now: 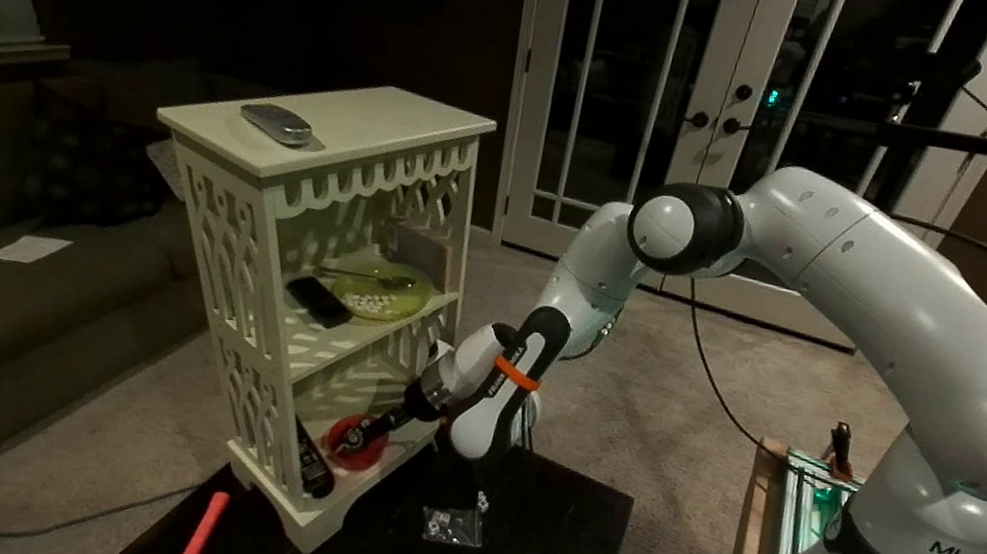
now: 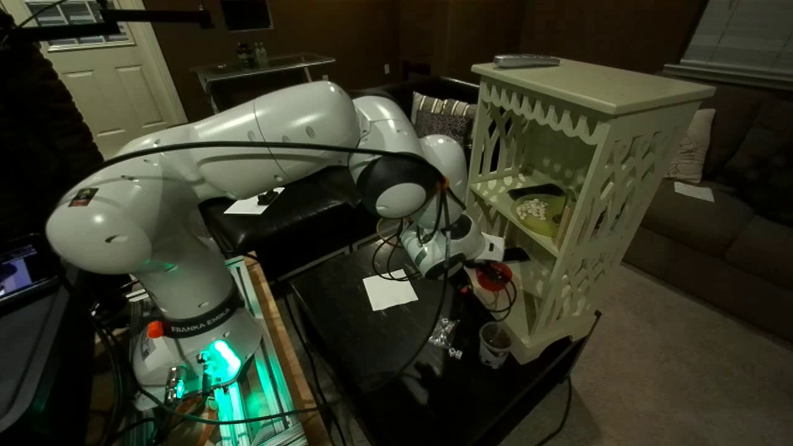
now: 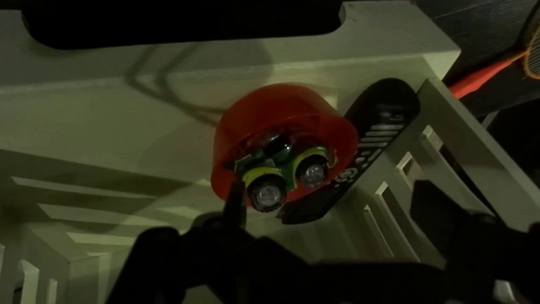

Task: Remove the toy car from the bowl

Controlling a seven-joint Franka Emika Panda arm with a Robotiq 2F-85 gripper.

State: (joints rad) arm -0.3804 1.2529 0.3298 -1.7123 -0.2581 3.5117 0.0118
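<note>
In the pale lattice rack, the end effector hangs at the bottom level, fingers wide apart. Just beyond sits the red bowl; in it lies the toy car, nearer the finger on the wrist view's left. There its long axis slants up rightward, two wheels toward the end effector; front end unclear.

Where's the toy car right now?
In the wrist view, the toy car is near centre, in the red bowl on the bottom shelf, a black remote at its right.
</note>
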